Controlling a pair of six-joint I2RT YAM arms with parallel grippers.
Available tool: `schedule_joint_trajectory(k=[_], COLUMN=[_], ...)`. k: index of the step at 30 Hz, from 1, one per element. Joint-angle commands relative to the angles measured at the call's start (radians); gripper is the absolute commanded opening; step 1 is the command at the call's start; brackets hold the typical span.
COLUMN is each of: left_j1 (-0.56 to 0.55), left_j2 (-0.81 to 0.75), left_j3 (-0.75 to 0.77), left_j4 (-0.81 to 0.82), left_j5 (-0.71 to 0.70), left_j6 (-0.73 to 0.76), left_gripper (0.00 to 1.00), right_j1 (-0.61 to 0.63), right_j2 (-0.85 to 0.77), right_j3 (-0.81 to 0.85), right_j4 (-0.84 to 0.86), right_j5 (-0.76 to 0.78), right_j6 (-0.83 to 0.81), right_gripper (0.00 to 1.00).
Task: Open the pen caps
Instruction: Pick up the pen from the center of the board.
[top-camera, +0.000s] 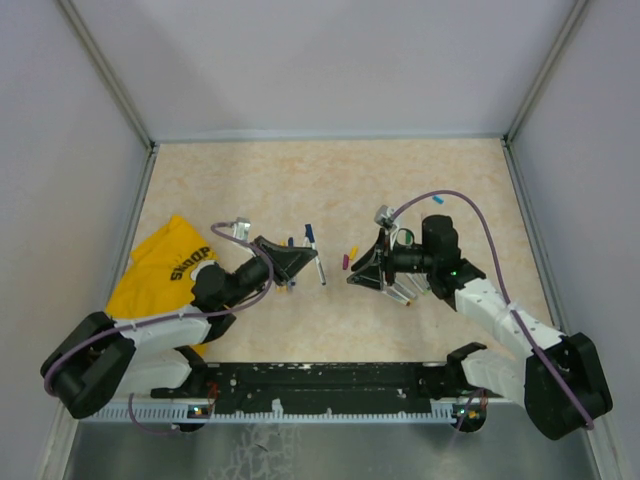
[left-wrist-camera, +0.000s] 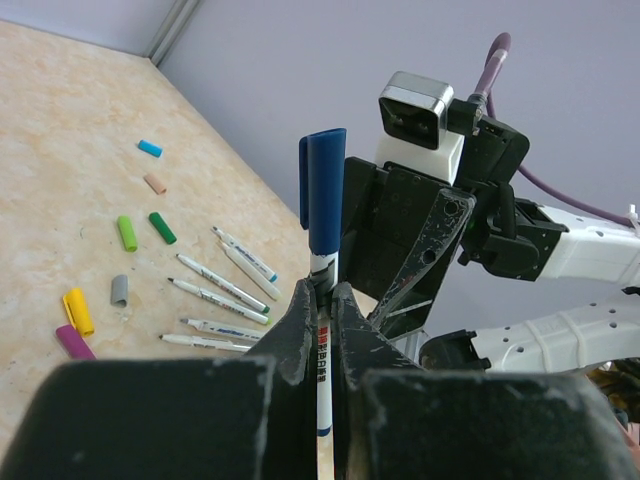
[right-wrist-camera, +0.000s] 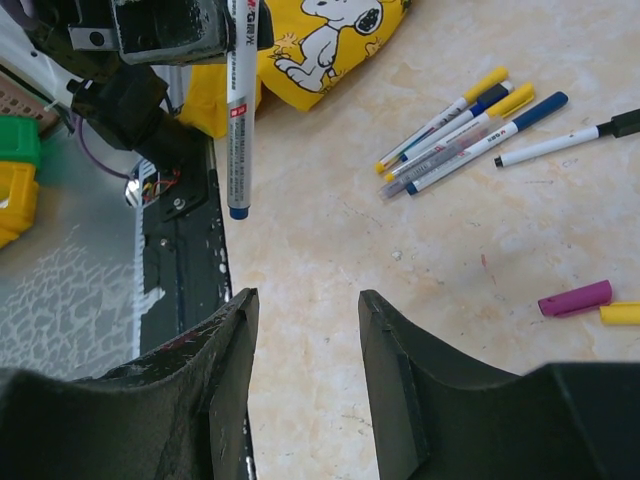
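The left gripper (left-wrist-camera: 322, 300), just right of the yellow Snoopy cloth (top-camera: 160, 265), is clenched on a white pen (left-wrist-camera: 323, 365). The pen's blue cap (left-wrist-camera: 323, 195) is on and points to the back of the table, not at the right gripper (right-wrist-camera: 305, 300), which is farther from the cloth with its jaws parted and empty. Loose caps (left-wrist-camera: 127, 232) and what look like uncapped pens (left-wrist-camera: 222, 292) lie farther still from the cloth.

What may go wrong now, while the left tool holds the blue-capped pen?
1. The right tool is open and the blue cap is not in its gap; closing now may miss it.
2. The left tool pinches only the thin pen; a pull might slide it.
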Motion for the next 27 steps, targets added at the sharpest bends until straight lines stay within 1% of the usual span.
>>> schedule_joint_trajectory(k=[1,13,27], left_j1=[-0.01,-0.018,-0.054], left_j2=[0.013,0.032,0.057], left_j3=[-0.008,-0.008,-0.01], left_j4=[0.07,0.093,0.133], left_j5=[-0.021,-0.038,-0.102], left_j6=[-0.005,-0.018,-0.02], left_gripper=[0.0,0.0,0.0], right_j1=[-0.009,-0.008,-0.008], right_j2=[-0.001,0.006,0.013], right_j3=[0.001,-0.004,-0.01], right_j4=[0.059,0.075,0.094], right_j5=[-0.011,-0.011,-0.011], right_j6=[0.011,0.03,0.044], right_gripper=[0.45,0.46,0.46])
